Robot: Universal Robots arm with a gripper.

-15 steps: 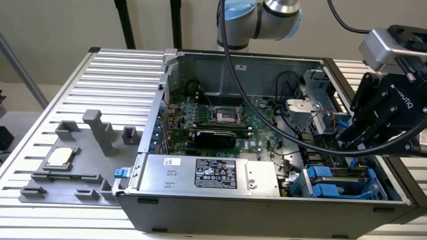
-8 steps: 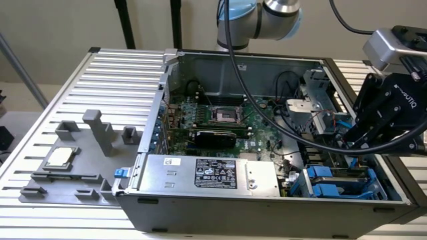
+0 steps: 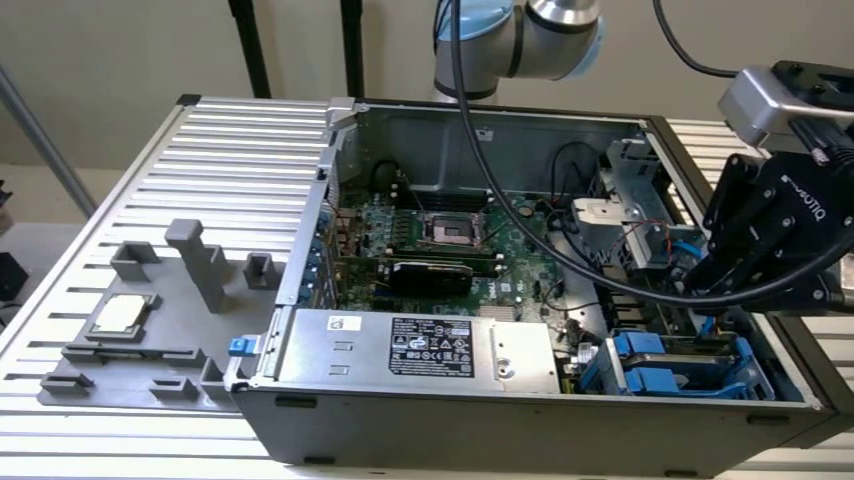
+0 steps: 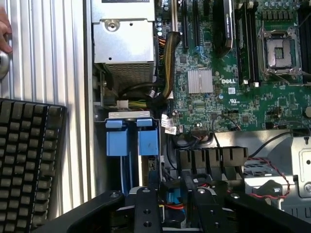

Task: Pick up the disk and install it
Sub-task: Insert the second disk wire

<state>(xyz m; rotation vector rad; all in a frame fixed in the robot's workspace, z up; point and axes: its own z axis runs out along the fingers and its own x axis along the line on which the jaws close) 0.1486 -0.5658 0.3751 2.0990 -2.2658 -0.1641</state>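
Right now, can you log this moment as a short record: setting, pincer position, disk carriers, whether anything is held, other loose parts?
setting: open computer case on a slatted table
pincer: over the blue carriers, at the exterior view's right end of the case
blue carriers: side by side inside the case, near corner
held item: cannot tell
power supply: silver box along the near wall
CPU chip: outside the case, on a grey fixture at the exterior view's left

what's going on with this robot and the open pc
A robot arm's gripper hangs over the drive bay corner of an open computer case, at the exterior view's right. The blue drive carriers sit in the bay below it. A loose CPU chip rests on a grey fixture outside the case.
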